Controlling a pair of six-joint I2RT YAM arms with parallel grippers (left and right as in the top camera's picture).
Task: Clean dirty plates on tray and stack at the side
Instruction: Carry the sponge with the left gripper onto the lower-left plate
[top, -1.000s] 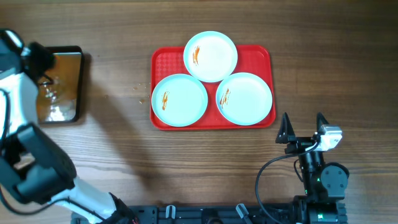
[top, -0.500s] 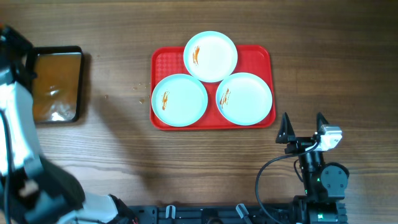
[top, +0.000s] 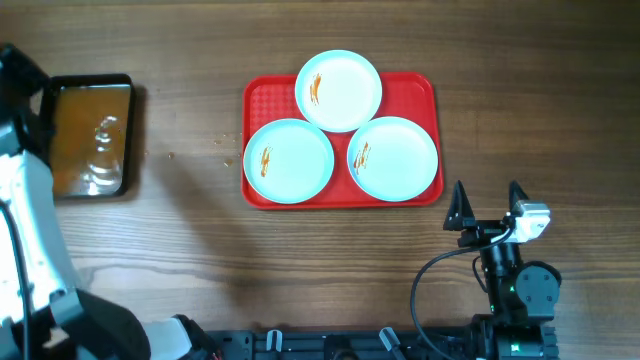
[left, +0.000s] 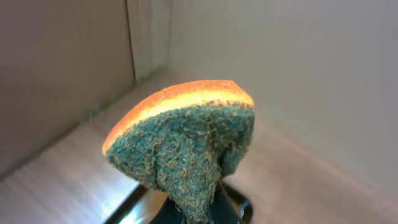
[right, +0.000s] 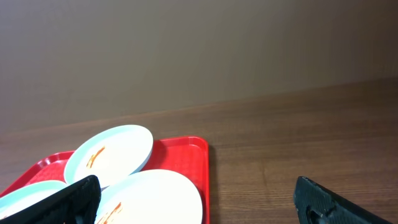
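A red tray holds three white plates, each with an orange smear: one at the back, one front left, one front right. My left gripper is shut on a green and orange sponge and holds it up in the air at the table's far left, beside the black basin. My right gripper is open and empty, in front of the tray's right corner. The right wrist view shows the back plate, the front right plate and the tray.
The black basin at the far left holds brownish rippling water. A few crumbs lie on the wood left of the tray. The bare wooden table runs to the right of the tray.
My left arm has pulled out of the basin toward the table's left edge, carrying the sponge. The water in the basin ripples. The right arm and the plates have not moved.
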